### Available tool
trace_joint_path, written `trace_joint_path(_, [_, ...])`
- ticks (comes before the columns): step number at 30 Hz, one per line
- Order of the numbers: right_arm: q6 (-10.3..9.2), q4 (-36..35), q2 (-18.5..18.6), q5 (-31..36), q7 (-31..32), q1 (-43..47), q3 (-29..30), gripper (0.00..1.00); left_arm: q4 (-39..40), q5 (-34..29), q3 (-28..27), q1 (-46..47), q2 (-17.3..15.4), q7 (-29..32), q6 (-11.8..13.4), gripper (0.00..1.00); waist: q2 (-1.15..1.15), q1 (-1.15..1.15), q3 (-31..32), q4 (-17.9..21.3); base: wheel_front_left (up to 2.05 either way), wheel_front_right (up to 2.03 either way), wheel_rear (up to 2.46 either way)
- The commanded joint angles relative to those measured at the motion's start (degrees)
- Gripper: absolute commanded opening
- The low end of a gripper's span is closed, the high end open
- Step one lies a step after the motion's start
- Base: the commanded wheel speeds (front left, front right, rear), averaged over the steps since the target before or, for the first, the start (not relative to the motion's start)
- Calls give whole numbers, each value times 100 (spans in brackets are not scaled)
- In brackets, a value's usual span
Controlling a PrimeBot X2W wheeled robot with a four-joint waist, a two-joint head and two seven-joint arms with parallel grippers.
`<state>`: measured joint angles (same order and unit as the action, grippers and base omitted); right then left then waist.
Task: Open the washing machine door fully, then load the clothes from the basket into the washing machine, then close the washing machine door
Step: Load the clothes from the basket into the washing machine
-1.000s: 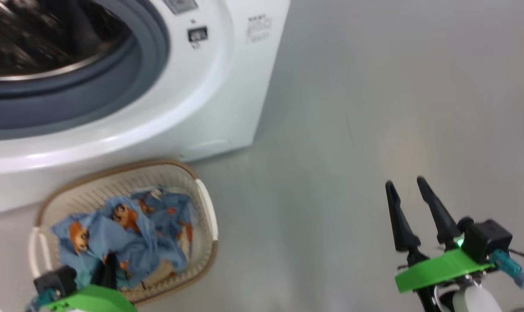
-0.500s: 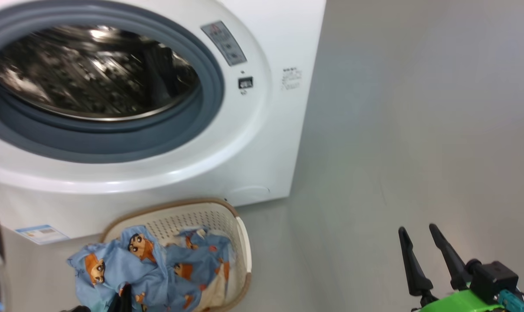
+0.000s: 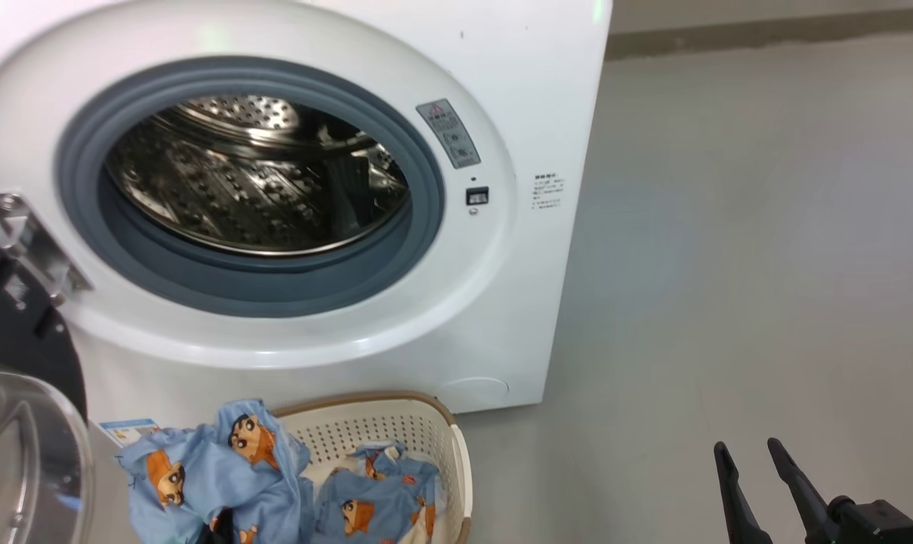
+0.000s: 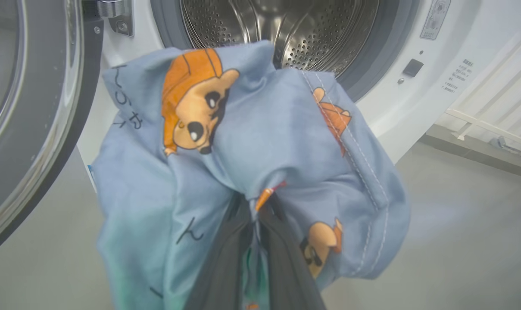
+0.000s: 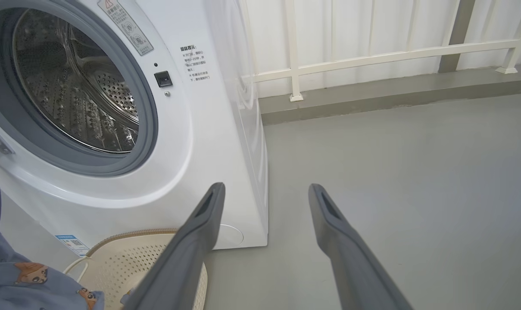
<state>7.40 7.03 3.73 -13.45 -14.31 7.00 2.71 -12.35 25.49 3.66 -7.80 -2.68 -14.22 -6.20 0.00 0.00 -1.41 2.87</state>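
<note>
Could easily have gone wrong from here, judging by the setup: had only a small fold of the clothes pinched in the left gripper, jaws squeezed together on it, so might've lost the bunch on the way up. Might also have dragged it over the grey rubber seal and dropped it short of the drum. Couldn't tell whether it was joined to the blue cloth lying in the basket, right in front of the washing machine, so could've tugged that too. Had the left arm raised above the basket and pointed at the opening, beside the door swung wide. Had the right gripper low over the floor, spread wide, holding nothing.
</note>
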Motion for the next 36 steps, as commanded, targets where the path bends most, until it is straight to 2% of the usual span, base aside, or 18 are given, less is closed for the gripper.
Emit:
trace_joint_path(1, [9,-160,77,63,-69,-68,-113,100,243,-31,-148,45,-22,-77,53,0,0,0,135,-100,0,0,0])
trace_joint_path(14, [9,-175,122,84,-69,44,-29,100,809,-179,-30,-229,-21,-78,210,0,0,0,309,-159,0,0,0])
trace_joint_path(36, [9,-161,43,95,-69,47,-70,100,1058,-215,35,-262,-21,-78,236,0,0,0,280,-186,0,0,0])
